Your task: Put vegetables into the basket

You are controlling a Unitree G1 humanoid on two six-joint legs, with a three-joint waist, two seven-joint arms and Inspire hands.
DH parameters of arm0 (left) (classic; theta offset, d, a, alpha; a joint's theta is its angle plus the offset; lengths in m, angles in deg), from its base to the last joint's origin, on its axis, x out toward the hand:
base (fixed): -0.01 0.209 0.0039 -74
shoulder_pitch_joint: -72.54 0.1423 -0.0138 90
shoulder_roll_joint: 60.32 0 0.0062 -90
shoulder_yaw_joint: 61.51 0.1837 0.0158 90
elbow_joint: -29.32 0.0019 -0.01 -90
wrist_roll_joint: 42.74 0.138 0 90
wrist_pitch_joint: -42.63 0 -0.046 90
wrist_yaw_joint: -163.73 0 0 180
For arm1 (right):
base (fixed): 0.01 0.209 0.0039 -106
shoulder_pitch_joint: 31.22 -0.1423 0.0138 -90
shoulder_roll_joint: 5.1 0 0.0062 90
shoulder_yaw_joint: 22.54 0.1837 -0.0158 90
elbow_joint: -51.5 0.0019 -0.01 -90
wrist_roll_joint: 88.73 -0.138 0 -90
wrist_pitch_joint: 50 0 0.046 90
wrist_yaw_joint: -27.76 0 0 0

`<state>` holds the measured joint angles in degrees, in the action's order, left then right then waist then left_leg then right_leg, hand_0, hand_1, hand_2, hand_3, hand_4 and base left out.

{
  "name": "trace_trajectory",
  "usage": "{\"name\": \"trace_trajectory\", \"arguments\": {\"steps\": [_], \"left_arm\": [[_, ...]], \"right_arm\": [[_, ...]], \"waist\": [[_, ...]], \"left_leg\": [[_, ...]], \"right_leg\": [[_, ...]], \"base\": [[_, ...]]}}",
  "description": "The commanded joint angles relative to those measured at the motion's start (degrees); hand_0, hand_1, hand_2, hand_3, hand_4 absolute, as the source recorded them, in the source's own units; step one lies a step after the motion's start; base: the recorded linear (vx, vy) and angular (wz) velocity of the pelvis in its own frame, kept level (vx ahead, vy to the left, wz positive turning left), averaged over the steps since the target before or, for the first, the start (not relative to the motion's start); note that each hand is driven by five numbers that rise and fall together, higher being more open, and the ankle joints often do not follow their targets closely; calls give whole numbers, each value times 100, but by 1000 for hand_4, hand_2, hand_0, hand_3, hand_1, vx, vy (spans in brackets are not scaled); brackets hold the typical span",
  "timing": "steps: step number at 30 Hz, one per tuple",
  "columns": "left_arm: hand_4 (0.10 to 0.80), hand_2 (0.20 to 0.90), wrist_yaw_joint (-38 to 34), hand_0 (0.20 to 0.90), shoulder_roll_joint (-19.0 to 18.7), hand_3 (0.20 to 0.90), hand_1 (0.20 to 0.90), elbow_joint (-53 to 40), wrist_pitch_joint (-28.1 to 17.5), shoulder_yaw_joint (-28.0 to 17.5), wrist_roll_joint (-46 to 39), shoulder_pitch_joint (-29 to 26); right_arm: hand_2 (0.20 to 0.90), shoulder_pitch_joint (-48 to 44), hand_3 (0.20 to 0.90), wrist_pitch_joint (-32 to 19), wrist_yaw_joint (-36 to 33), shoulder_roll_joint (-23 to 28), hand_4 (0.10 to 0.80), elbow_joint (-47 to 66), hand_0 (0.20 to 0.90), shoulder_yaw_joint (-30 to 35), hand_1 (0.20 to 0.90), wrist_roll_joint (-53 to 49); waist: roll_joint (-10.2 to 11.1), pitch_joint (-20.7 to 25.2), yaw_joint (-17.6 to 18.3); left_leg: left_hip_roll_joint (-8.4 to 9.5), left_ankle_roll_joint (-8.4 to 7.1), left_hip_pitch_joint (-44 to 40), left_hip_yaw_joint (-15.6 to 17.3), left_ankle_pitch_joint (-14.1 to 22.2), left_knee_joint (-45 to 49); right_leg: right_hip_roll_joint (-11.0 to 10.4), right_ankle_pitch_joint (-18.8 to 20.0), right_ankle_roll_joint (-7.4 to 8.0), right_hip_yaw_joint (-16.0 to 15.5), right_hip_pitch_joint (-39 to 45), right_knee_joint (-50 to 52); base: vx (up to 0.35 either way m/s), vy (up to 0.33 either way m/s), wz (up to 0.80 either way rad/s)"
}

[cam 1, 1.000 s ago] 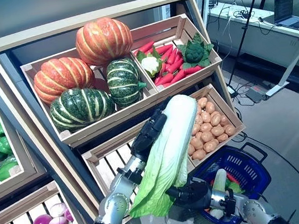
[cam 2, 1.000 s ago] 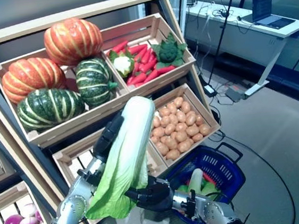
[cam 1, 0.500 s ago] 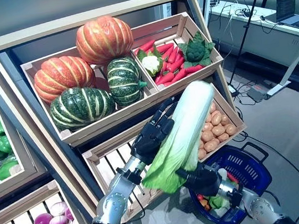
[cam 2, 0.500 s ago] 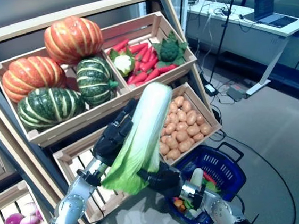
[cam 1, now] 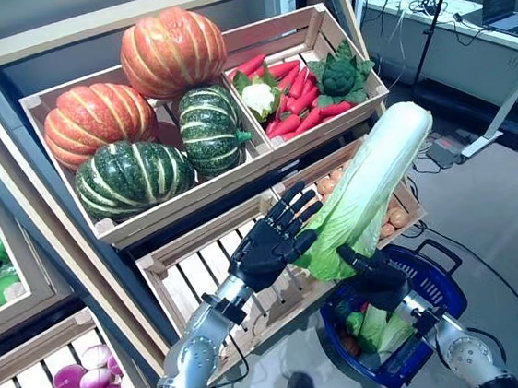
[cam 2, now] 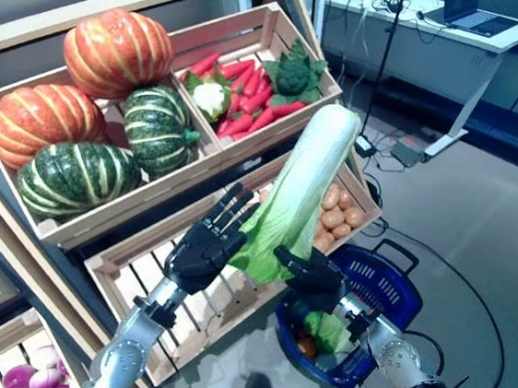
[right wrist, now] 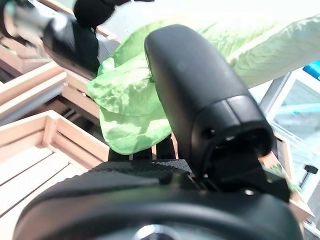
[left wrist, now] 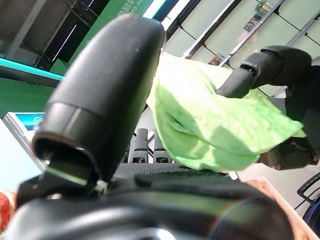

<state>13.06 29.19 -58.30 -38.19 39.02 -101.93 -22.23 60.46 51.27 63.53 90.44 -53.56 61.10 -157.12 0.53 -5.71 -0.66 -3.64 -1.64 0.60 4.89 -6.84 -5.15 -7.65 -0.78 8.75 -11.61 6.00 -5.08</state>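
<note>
A long napa cabbage (cam 1: 377,168) with a white stem and green leaves is held slanted in the air, leafy end down, above the blue basket (cam 1: 448,276). My right hand (cam 1: 371,277) is curled round its leafy end from below, just over the basket. My left hand (cam 1: 269,247) is beside the leaves with its fingers spread straight, touching them at most lightly. The leaves also show in the left wrist view (left wrist: 210,130) and the right wrist view (right wrist: 135,110). Green leafy vegetables (cam 1: 382,325) and a small orange-red one (cam 1: 349,342) lie in the basket.
The wooden stand (cam 1: 17,182) with slanted crates rises behind and to the left. A slatted crate (cam 1: 203,274) lies just behind my left hand. The basket stands on grey floor at the stand's right foot. A desk with a laptop (cam 1: 501,25) stands far right.
The cabbage has swung right and up toward the basket side. My left hand has opened its fingers and let go of it. My right hand now holds it by the leafy end.
</note>
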Motion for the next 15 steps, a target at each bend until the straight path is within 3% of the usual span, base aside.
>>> {"name": "trace_trajectory", "arguments": {"steps": [1,5,15], "left_arm": [[800,900,305,900,-32,900,900,-158,-399,-283,-89,-557],[800,900,240,900,-65,900,900,-267,-535,-276,-90,-637],[800,900,58,900,-323,900,900,-304,-1149,-129,-225,-1609]], "right_arm": [[300,-474,300,-672,-115,-202,400,417,300,623,300,-425],[300,-578,300,-925,-437,-148,400,212,300,792,300,-646],[300,-1888,300,-1713,-1293,284,400,-1033,300,1258,300,-1455]], "waist": [[135,52,77],[125,-157,79],[34,-1276,0]], "left_leg": [[-165,-104,-379,-133,680,14],[-178,-104,-265,-137,662,78],[-104,-128,881,-354,617,837]], "right_leg": [[-181,73,-105,289,-369,530],[-126,25,-154,382,-545,644],[87,-78,-371,494,-1529,1364]], "base": [[-66,-15,-2],[-110,-25,-2],[-260,-53,-1]]}}
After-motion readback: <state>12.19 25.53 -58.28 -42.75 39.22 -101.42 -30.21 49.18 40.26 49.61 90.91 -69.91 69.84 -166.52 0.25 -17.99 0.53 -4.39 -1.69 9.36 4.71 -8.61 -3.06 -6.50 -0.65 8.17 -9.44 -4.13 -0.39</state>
